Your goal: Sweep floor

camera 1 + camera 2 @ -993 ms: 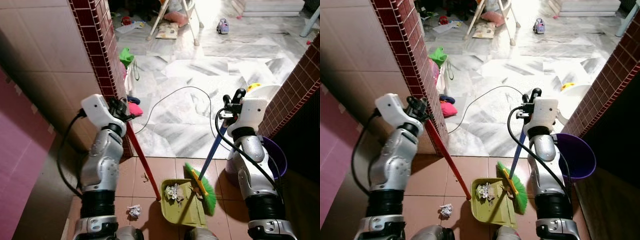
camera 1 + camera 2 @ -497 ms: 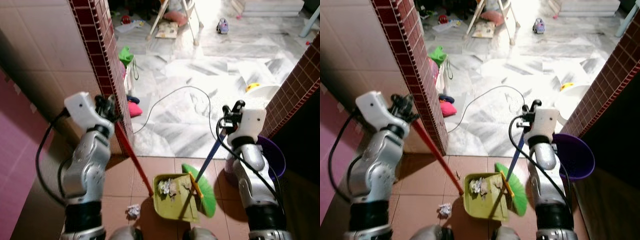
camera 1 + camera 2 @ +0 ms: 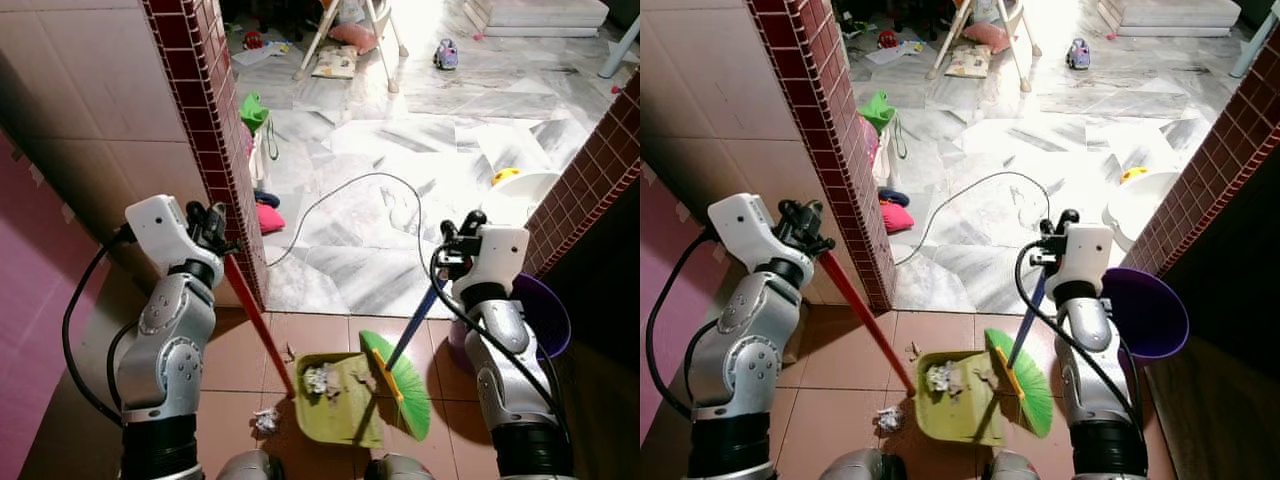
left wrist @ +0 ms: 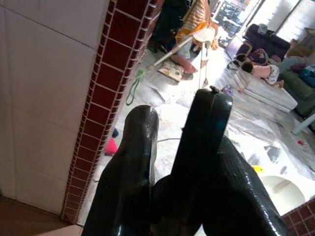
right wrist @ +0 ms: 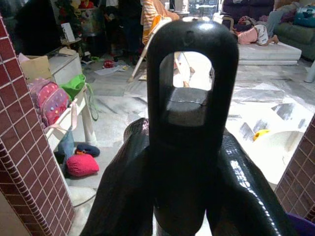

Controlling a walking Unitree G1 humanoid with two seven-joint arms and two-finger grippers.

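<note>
Closest to me, on the brown tiled floor [image 3: 240, 360], I see the yellow-green plastic dustpan [image 3: 335, 400] with a small heap of grey crumpled rubbish [image 3: 320, 379] inside, and one more crumpled white paper scrap [image 3: 267, 421] lies just beside its left edge, outside it. The green-bristled broom with a yellow band [image 3: 402, 373] rests its bristles against the right side of the dustpan; how far they reach into it I cannot tell. My right gripper [image 3: 455, 232] is closed around the top of the broom's blue handle [image 3: 417, 320]; in the right wrist view the black hanging loop of this handle [image 5: 189, 78] covers the fingers. My left gripper [image 3: 207, 226] is clamped on the dustpan's long red handle [image 3: 256, 322], whose black upper end sticks out past the fingers [image 4: 130, 162]. Behind my right arm stands a purple plastic bucket [image 3: 1148, 312], partly cut by the arm. Farther away are the dark red tiled wall corner [image 3: 215, 130], a thin black cable [image 3: 340, 200] on the white marble floor [image 3: 400, 130], a pink cushion-like thing [image 3: 268, 217], and small toys I cannot make out.
</note>
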